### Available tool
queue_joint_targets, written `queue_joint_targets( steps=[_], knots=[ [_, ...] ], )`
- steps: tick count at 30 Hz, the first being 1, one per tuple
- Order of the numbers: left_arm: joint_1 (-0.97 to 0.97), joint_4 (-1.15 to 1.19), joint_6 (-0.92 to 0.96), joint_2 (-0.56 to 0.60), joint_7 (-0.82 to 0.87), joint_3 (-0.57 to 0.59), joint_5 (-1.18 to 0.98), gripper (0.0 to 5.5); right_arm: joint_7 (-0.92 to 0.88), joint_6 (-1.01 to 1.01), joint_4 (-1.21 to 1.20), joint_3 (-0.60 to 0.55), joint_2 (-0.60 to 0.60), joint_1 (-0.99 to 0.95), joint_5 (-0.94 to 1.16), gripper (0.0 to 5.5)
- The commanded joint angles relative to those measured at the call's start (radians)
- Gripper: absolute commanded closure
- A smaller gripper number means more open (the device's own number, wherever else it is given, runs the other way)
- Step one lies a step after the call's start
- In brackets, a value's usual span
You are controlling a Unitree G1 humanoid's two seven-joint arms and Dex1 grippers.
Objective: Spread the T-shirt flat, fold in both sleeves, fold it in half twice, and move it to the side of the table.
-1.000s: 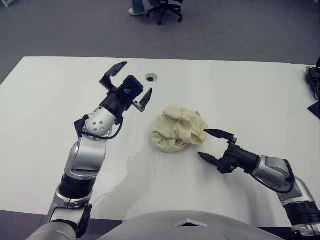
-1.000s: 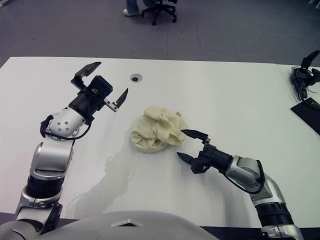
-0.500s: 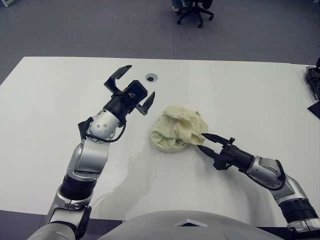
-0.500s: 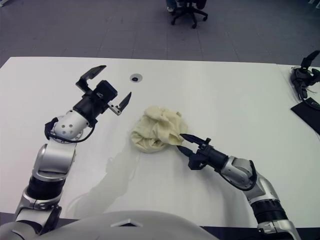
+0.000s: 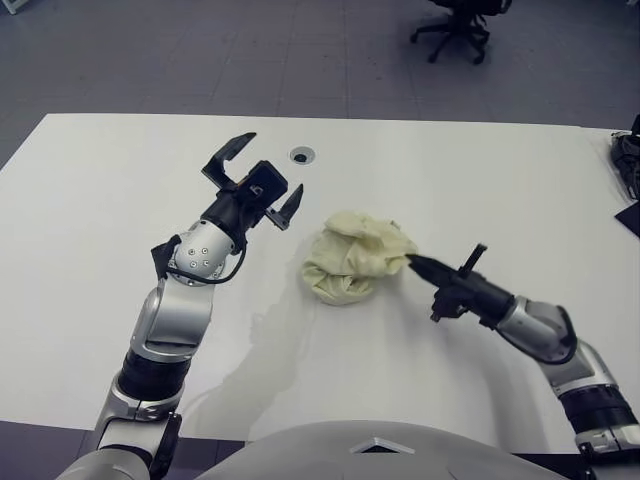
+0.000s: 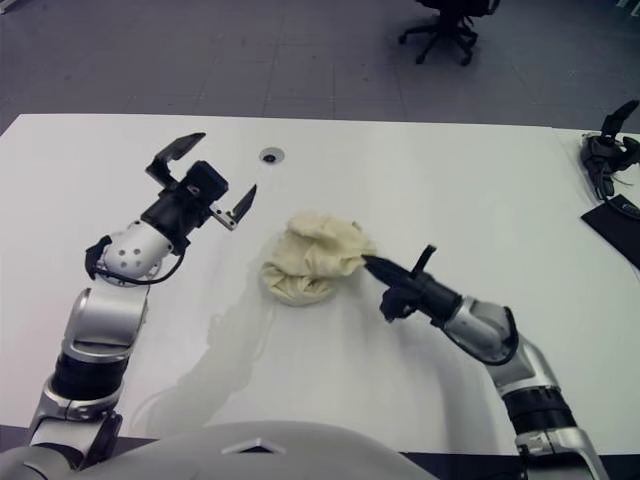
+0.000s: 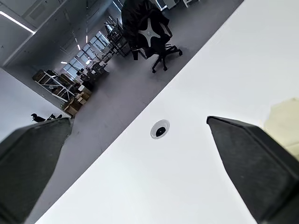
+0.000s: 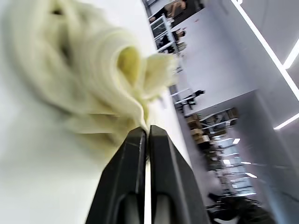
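T-shirt point(image 5: 355, 258) lies crumpled in a heap at the middle of the table point(image 5: 100, 200); right hand point(image 5: 413, 263) meets its right edge, fingers pinched together on a fold of cloth; left hand point(image 5: 275, 161) hangs raised beside the heap's left, apart, fingers spread wide; right arm is nearer.

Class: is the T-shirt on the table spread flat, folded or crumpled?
Crumpled. The T-shirt lies as a rounded, wrinkled heap on the table, with no sleeve laid out flat.
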Motion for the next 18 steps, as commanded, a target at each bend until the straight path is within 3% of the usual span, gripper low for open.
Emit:
queue_joint_targets(
  steps=[1,4,9,14,18],
  knots=[
    [-0.127,0.073,-0.03,-0.015,-0.004,0.084,-0.088,0.1,0.029,0.008,-0.033,-0.049,-0.057,-0.219,0.099,5.47],
    [-0.216,0.136,-0.038,-0.063,-0.015,0.134,-0.205,0.1,0.076,0.0,-0.065,-0.024,-0.072,-0.276,0.147,5.47],
    [-0.326,0.291,-0.068,-0.103,-0.169,0.129,-0.404,0.1,0.154,-0.025,-0.112,0.043,-0.084,-0.186,0.191,5.47],
    [-0.367,0.383,-0.138,-0.069,-0.261,0.049,-0.395,0.1,0.37,0.004,-0.212,0.219,-0.197,0.038,0.292,5.47],
    [-0.353,0.423,-0.214,-0.02,-0.381,-0.057,-0.358,0.1,0.418,0.037,-0.179,0.221,-0.222,0.095,0.293,5.47]
  ],
)
